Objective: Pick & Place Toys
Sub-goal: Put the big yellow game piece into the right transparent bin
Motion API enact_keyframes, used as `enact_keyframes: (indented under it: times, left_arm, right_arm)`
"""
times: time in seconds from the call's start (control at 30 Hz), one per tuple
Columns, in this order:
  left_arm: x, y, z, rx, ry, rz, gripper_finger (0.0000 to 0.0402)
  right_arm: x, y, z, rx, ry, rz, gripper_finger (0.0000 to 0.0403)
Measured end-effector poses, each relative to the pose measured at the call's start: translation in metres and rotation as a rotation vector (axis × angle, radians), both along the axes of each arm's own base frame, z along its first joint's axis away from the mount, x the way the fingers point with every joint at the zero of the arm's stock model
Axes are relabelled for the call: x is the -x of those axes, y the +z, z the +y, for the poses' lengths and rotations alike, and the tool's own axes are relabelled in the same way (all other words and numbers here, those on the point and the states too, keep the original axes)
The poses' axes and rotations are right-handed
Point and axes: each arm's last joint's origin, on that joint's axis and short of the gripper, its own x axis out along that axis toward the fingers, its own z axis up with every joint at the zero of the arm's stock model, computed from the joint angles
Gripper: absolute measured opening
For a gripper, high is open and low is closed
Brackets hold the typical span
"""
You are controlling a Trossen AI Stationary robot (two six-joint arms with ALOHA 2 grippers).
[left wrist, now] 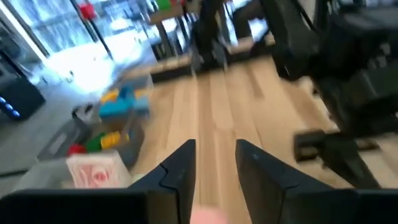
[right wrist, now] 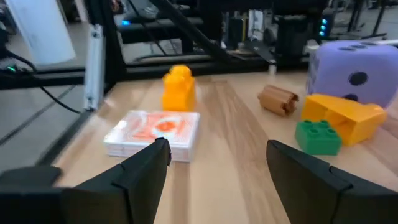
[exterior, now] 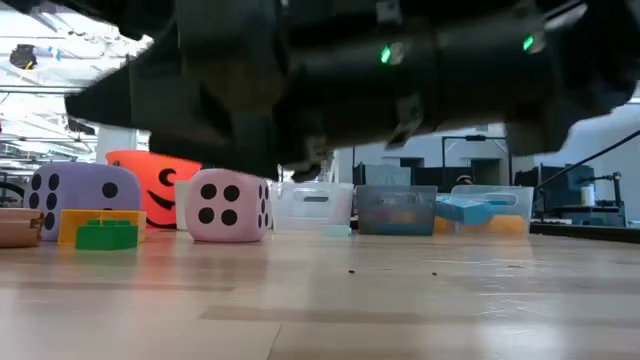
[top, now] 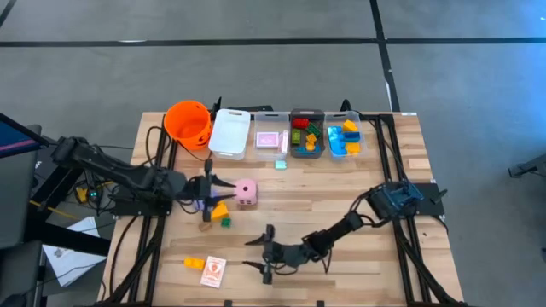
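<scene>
Left claw point(top: 207, 191) mid-frame, grip unclear, could nudge pink die point(top: 246, 193); right claw point(top: 266, 253) released, low-center.

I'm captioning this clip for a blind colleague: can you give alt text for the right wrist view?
The right gripper hangs open and empty over the wooden table, facing an orange-printed card pack with a yellow brick behind it. To one side lie a green brick, a yellow wedge, a brown piece and a purple die.
</scene>
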Motion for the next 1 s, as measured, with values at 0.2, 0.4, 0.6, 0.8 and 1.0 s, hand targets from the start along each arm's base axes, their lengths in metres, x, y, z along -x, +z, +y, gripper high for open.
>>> enact_keyframes:
  times: [0.2,0.4,0.6,0.8,1.0]
  left_arm:
    - [0.011,0.006,0.001,0.111,0.072,0.261,0.0172]
    - [0.025,-0.003,0.005,0.257,0.187,0.454,0.0256]
    - [0.015,-0.017,-0.001,0.329,0.192,0.559,0.0303]
    - [-0.003,-0.042,-0.007,0.266,0.227,0.701,0.0307]
    - [-0.006,-0.062,-0.008,0.199,0.262,0.866,0.0295]
  right_arm:
    - [-0.006,-0.004,-0.014,0.016,-0.006,0.043,0.0265]
    - [-0.012,-0.003,-0.024,-0.005,0.065,0.047,0.0265]
    - [-0.022,0.002,-0.033,-0.023,0.094,0.031,0.0265]
    - [-0.027,0.005,-0.040,-0.038,0.141,0.026,0.0265]
    - [-0.029,0.002,-0.045,-0.030,0.138,0.057,0.0265]
